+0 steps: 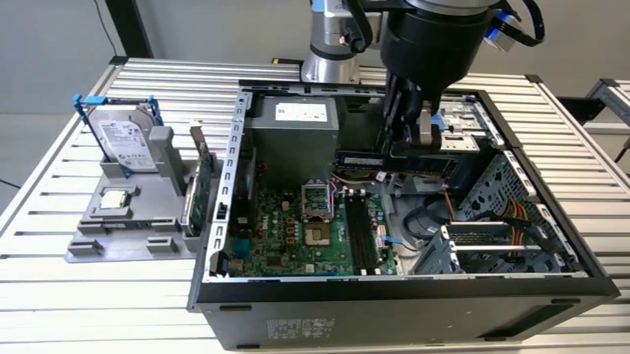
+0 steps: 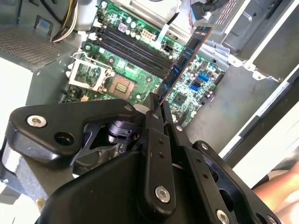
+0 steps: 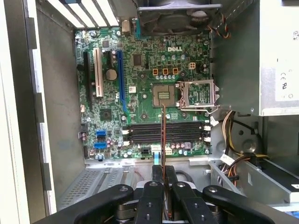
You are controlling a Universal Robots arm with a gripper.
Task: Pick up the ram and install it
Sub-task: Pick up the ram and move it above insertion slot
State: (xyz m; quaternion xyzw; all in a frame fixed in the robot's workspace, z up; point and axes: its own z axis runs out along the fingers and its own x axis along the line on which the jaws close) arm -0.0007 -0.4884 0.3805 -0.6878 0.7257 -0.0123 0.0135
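1. Slatted metal table (image 1: 59, 295) carries an open computer case (image 1: 394, 317); a hard drive (image 1: 126, 144) stands in a grey holder (image 1: 128, 240) at the exterior view's left
2. Over the case, the gripper (image 1: 414, 140) is clamped on the ram (image 1: 394, 160), held level in the air
3. In the first wrist view, the ram (image 3: 163, 135) shows edge-on above the black memory slots (image 3: 187, 132), clear of the motherboard (image 3: 140, 84)
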